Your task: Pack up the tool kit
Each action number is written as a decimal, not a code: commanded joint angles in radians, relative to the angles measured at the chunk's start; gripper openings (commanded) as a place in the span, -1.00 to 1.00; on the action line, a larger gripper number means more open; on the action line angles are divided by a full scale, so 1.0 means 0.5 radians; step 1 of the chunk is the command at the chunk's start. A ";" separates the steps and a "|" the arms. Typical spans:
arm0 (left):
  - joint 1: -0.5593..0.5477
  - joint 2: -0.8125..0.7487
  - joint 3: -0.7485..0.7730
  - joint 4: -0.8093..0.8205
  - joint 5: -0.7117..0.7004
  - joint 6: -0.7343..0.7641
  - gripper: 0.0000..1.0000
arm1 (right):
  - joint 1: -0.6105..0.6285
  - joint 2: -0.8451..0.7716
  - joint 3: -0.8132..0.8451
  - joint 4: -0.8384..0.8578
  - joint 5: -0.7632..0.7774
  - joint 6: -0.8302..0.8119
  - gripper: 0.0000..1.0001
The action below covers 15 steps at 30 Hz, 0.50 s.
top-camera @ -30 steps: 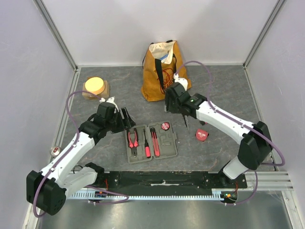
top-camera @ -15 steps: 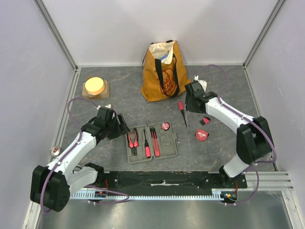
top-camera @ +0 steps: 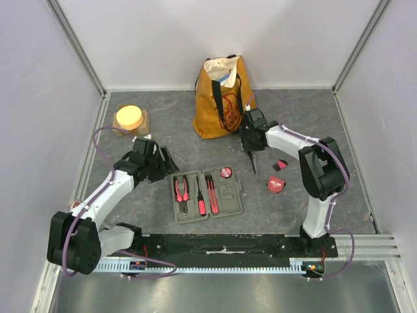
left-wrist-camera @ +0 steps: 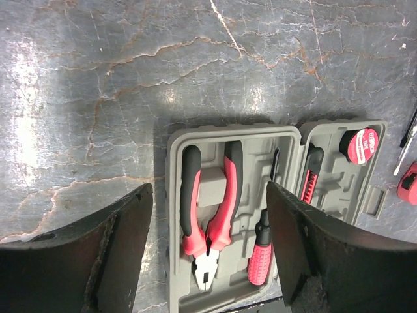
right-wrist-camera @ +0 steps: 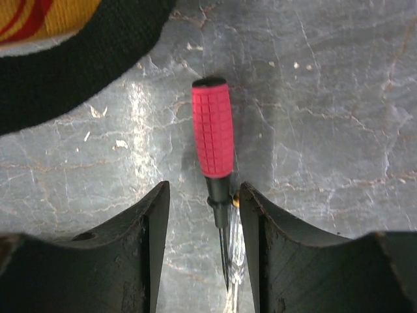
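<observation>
The right gripper [right-wrist-camera: 203,195] straddles the screwdriver [right-wrist-camera: 212,130] mid-frame, jaws apart and seemingly not yet clamped. The tool's long axis runs vertically between them (handle uppermost). The left gripper [left-wrist-camera: 208,222] gapes above the case [left-wrist-camera: 228,132].

Little can be read. White lettering on the red disc [left-wrist-camera: 367,145] in the case [left-wrist-camera: 215,132] is too small, but the red print on the bag [top-camera: 218,107] partly reads "TRADER JOE'S".

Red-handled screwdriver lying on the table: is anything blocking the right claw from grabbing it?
Nothing visible does. The red-handled screwdriver lies on the table with its shaft between the right gripper's open jaws; the mustard-yellow tote bag sits clear beyond the handle.
</observation>
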<state>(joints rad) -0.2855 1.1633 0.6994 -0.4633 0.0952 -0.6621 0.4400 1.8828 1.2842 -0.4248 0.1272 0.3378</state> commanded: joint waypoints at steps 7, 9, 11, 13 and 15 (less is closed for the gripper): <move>0.086 -0.065 0.012 0.028 0.104 0.078 0.50 | -0.003 0.213 0.297 0.113 -0.006 -0.194 -0.01; 0.092 -0.090 0.015 0.040 0.144 0.121 0.50 | -0.006 0.296 0.361 0.119 -0.043 -0.249 -0.08; 0.096 -0.108 0.012 0.046 0.202 0.201 0.50 | 0.000 0.361 0.429 0.074 -0.037 -0.267 -0.13; 0.096 -0.139 -0.012 0.046 0.236 0.256 0.50 | -0.003 0.379 0.435 0.055 -0.012 -0.268 -0.14; 0.099 -0.188 -0.040 0.049 0.248 0.284 0.50 | 0.000 0.358 0.414 0.046 0.067 -0.274 -0.13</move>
<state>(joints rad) -0.2420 1.1236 0.6983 -0.4610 0.1703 -0.6067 0.4347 2.0476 1.4731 -0.4091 0.1402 0.2253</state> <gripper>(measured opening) 0.753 0.433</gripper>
